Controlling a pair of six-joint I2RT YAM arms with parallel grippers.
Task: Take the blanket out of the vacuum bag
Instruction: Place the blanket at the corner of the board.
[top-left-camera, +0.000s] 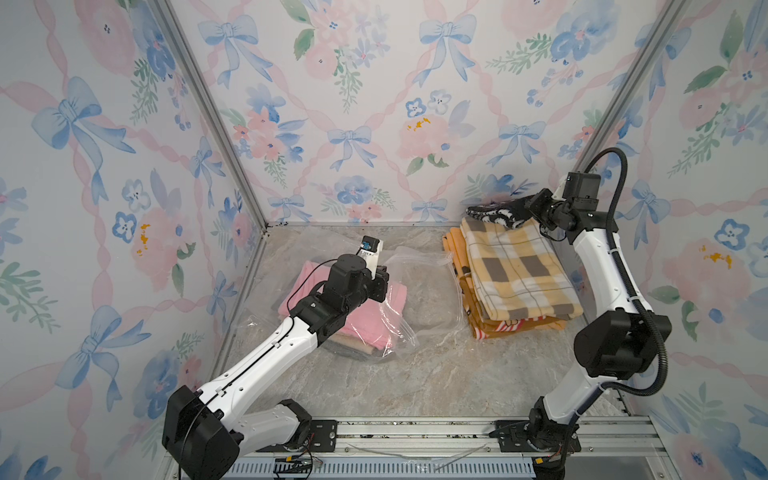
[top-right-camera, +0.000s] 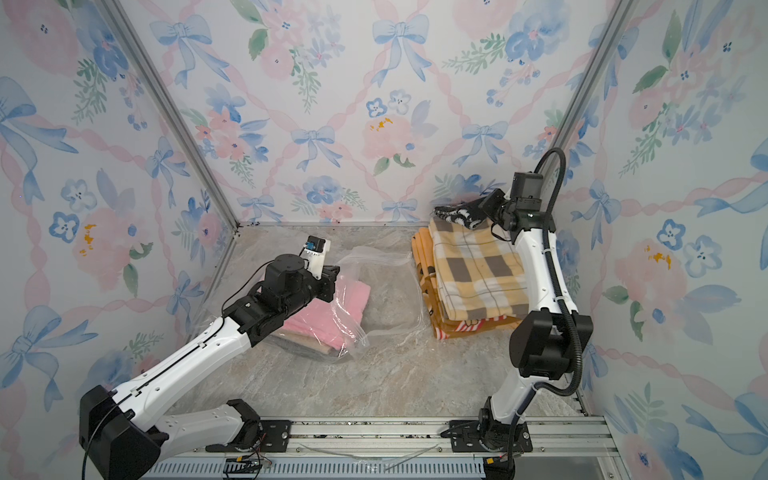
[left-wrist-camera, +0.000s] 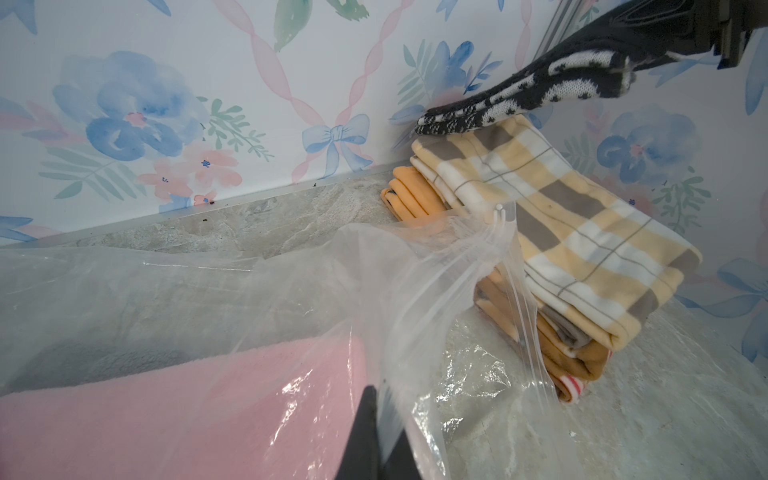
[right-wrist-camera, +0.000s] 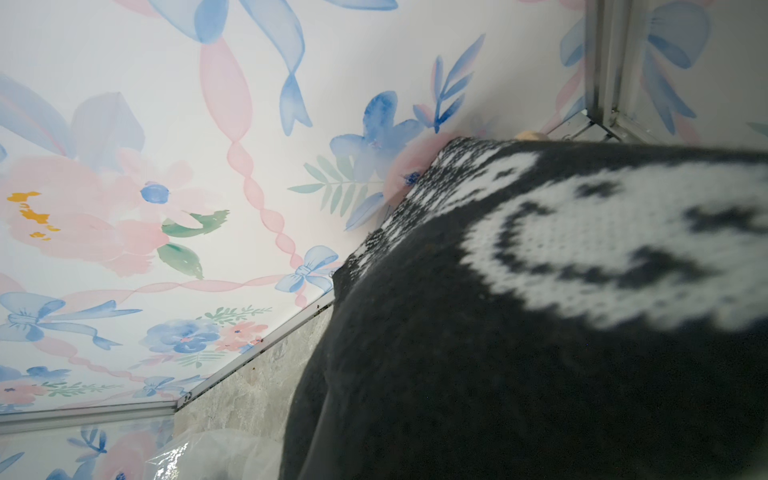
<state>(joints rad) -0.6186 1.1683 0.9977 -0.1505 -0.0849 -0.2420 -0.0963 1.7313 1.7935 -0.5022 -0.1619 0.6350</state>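
The clear, crinkly vacuum bag (top-left-camera: 419, 299) (top-right-camera: 382, 291) lies in the middle of the floor, its open mouth (left-wrist-camera: 415, 270) toward the right. Inside it a folded pink blanket (top-left-camera: 370, 320) (left-wrist-camera: 166, 415) rests on a beige one (top-left-camera: 353, 347). My left gripper (top-left-camera: 384, 276) (left-wrist-camera: 384, 415) is shut on the bag's upper film beside the pink blanket. At the back right, my right gripper (top-left-camera: 534, 205) (top-right-camera: 488, 203) is shut on a black-and-white knitted blanket (top-left-camera: 494, 214) (right-wrist-camera: 540, 291). This blanket hangs just over a stack, and its far end touches the stack. In the right wrist view it hides the jaws.
A stack of folded blankets stands at the right: a yellow, grey and white plaid one (top-left-camera: 519, 266) (left-wrist-camera: 582, 232) on orange ones (top-left-camera: 498, 328). The bag's zip edge (left-wrist-camera: 519, 291) lies against this stack. Flowered walls enclose three sides. A metal rail (top-left-camera: 415, 436) runs along the front.
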